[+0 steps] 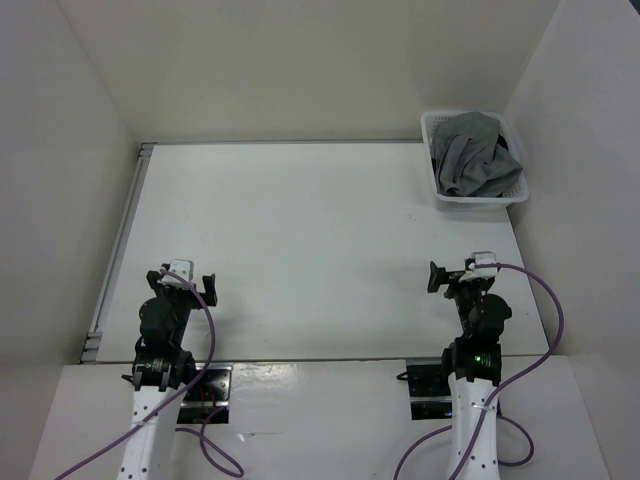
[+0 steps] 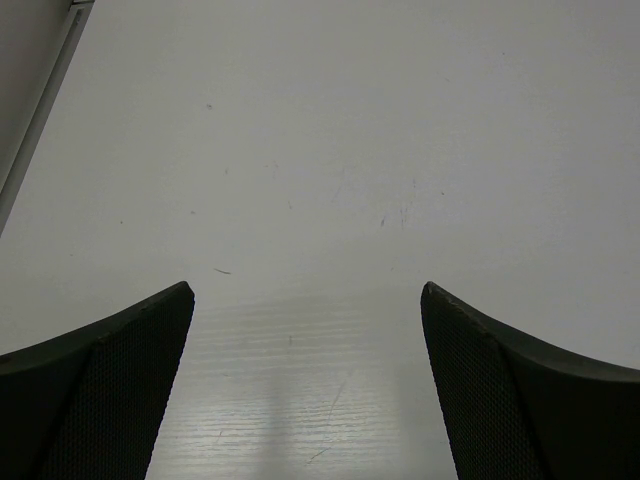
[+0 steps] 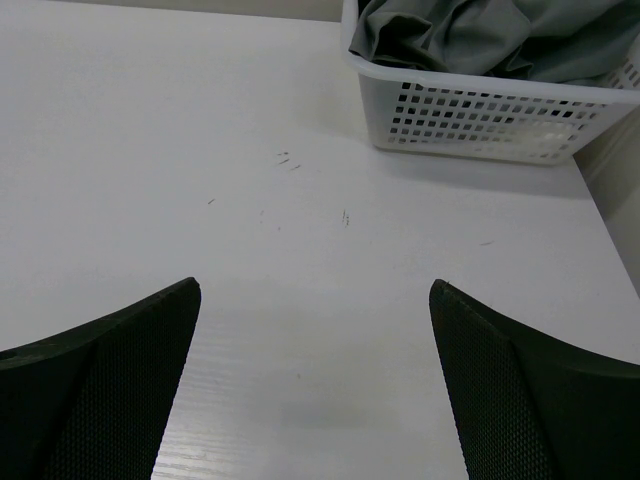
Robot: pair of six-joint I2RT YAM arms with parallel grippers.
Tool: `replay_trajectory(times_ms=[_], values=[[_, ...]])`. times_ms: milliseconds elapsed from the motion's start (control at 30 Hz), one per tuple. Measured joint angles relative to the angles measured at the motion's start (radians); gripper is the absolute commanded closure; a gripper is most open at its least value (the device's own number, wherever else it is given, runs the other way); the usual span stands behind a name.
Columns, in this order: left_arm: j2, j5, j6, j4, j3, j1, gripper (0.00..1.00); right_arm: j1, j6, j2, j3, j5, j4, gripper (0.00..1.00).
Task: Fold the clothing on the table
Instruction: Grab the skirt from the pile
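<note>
**A:** Where does the job stand?

**B:** At the very start, by my reading. The medium-grey soft-fabric clothing [image 1: 468, 155] sits bunched in the small white slatted plastic basket [image 1: 478, 203] at the far right corner of the large flat white surface [image 1: 300, 230]. None of it lies spread out on the surface, and you can see no fold in it that looks deliberate.

**A:** And the arms?

**B:** Both of yours sit at the near edge, well apart from the basket. Your left fingers [image 2: 100, 390] are spread wide with only bare surface between them. Your right fingers [image 3: 100, 390] are spread just as wide and hold nothing. The right wrist view looks across at the basket's near wall, with grey cloth heaped above the rim.

**A:** What is left to do?

**B:** All of it, I judge. You have to lift the clothing out of the basket, lay it flat on the open surface, smooth it, then fold it. Your right arm is the nearer one to the basket, so the pick likely falls to it. Heaped cloth like this offers no clear edge, so expect to pinch a bulge and sort the shape out once it is on the surface.
</note>
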Motion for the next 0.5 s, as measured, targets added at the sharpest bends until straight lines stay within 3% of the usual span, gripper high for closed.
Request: replay_trajectory(times_ms=[300,500], values=[[0.000,0.066,0.046,0.014,0.002,0.000,0.00,-0.001,0.019,0.000,0.019,0.012,-0.017,0.01],[0.027,-0.015,0.016,0.128,0.136,-0.002,0.00,-0.003,0.046,0.001,0.221,0.180,-0.016,0.01]])
